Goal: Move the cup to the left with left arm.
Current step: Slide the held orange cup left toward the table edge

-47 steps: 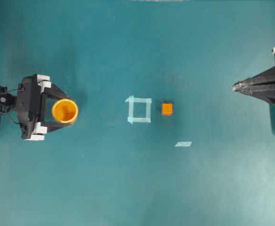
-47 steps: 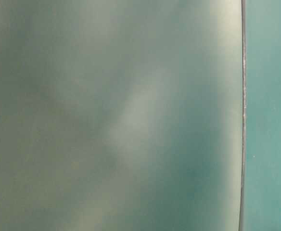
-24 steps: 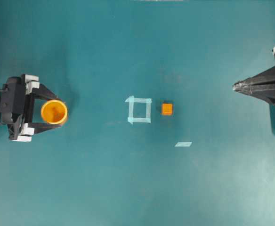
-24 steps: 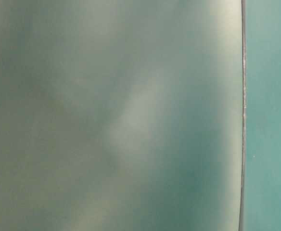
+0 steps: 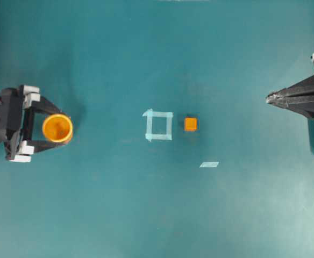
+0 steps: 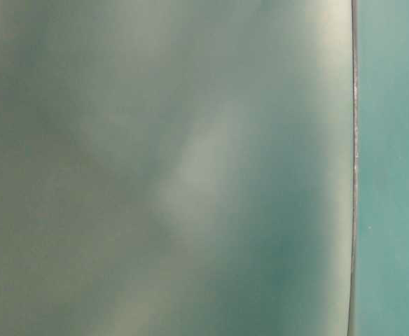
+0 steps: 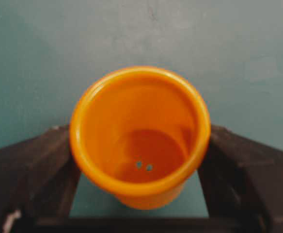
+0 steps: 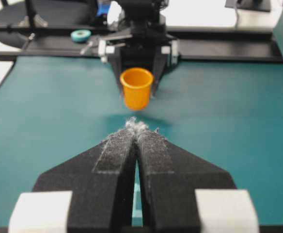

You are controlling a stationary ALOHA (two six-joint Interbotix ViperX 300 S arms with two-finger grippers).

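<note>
The orange-yellow cup (image 5: 57, 128) is upright at the far left of the teal table, between the two black fingers of my left gripper (image 5: 64, 128). In the left wrist view the cup (image 7: 139, 131) opens toward the camera, and the left gripper (image 7: 140, 145) is shut on it, a finger pressed on each side. From the right wrist view the cup (image 8: 136, 88) hangs a little above its shadow. My right gripper (image 5: 268, 98) rests at the right edge, shut with nothing in it; its linty tips (image 8: 136, 127) meet.
A small orange cube (image 5: 190, 124) sits just right of a pale tape square (image 5: 158, 125) at the table's middle. A short tape strip (image 5: 209, 164) lies below and right of it. The table-level view is a blur.
My left gripper has carried the cup further left, from beside the table's left part to near its left edge. The cube and the right arm have not moved.
</note>
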